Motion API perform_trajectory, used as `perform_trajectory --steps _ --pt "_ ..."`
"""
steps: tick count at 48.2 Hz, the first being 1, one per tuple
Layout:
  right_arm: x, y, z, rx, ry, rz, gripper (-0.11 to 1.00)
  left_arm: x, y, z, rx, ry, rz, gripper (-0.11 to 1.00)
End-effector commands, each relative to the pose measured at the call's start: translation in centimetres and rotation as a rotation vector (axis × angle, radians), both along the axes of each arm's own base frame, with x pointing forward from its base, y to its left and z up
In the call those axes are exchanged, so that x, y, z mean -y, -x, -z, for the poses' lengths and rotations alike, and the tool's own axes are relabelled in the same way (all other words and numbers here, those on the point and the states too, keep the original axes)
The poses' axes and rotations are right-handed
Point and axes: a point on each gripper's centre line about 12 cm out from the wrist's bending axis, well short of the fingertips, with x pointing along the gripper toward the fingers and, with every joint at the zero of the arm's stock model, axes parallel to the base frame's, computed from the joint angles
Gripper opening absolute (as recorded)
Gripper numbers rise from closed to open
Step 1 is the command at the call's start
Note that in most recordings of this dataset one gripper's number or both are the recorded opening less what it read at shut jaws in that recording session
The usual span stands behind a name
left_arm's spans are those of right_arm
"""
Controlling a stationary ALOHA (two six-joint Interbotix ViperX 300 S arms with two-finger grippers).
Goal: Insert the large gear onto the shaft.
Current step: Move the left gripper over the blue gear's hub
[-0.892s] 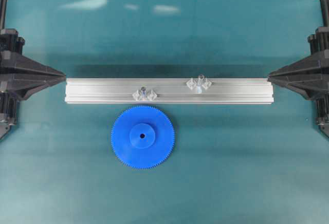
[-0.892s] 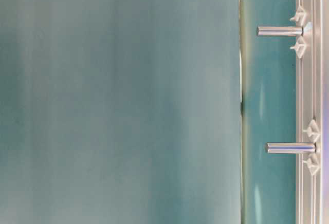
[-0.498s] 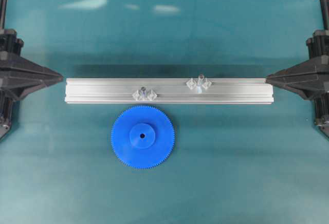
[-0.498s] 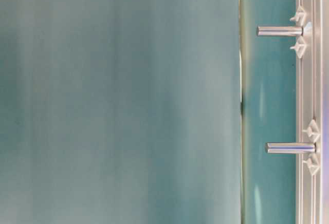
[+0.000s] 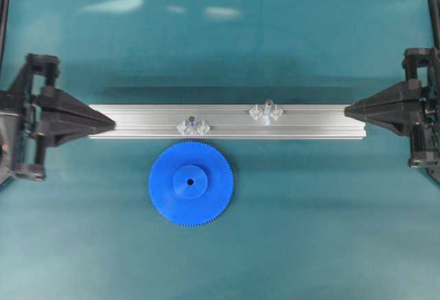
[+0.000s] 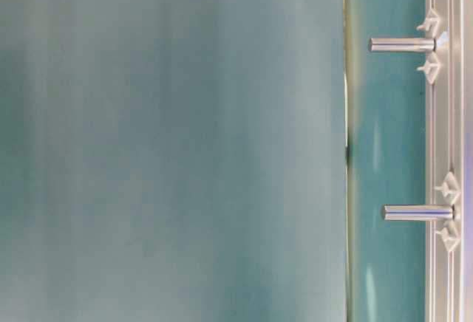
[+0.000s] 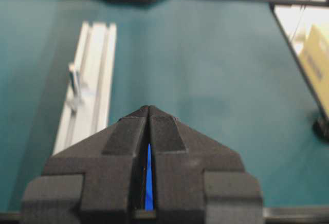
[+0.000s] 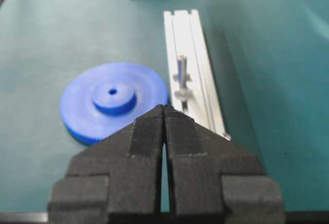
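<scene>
Both pincers are closed on nothing: left gripper (image 5: 110,122) at 9 o'clock of the overhead view has its jaws pressed together, the wrist cam confirming a hairline seam between the fingers (image 7: 169,136), with only a blue sliver seen through the slot lower down, prob. the gear on the mat beyond, not sth held. Right gripper (image 5: 347,111) at 3 o'clock is likewise pinched to a point, jaws together and empty per its own wrist cam, tip overlapping the rail's end; left tip seems to overlap the rail's other end, but touching or above it I can't tell from overhead. Progress: none yet, as far as the views show. Large gear (image 5: 191,183) lies flat on the teal mat (image 5: 309,231), hub up, at approx. 6 o'clock of the aluminium rail (image 5: 316,124), just beside its near edge and apart from both grippers. Shaft (image 5: 268,106) stands upright on the rail between two clear diamond pieces, bare, at approx. 1–2 o'clock from the gear. Other peg w/ dark tip (image 5: 192,120) sits at 12 o'clock of the gear, also bare. Left to do, in my judgement: open a pincer, grasp the gear, lift, carry it over the shaft, line up the hub hole, lower it on. Table-level cam shows two bare pegs on the rail but is mostly blur, so it adds little.
</scene>
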Motion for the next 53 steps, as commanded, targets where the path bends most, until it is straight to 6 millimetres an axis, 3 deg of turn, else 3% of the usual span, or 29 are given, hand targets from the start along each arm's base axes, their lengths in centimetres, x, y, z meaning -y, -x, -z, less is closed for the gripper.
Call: perform_trajectory --steps 1,41,53 --pt "0.3 -0.6 -0.9 0.016 -0.011 0.018 0.02 0.6 -1.2 -0.1 -0.043 -0.006 0.022 -0.01" --pt "0.8 -0.8 1.2 -0.132 -0.021 0.04 0.02 2.6 -10.1 6.9 -0.508 -0.036 0.049 -0.01" --pt "0.8 -0.8 1.2 -0.131 -0.021 0.041 0.02 2.9 -12.5 7.9 -0.56 -0.043 0.049 -0.01"
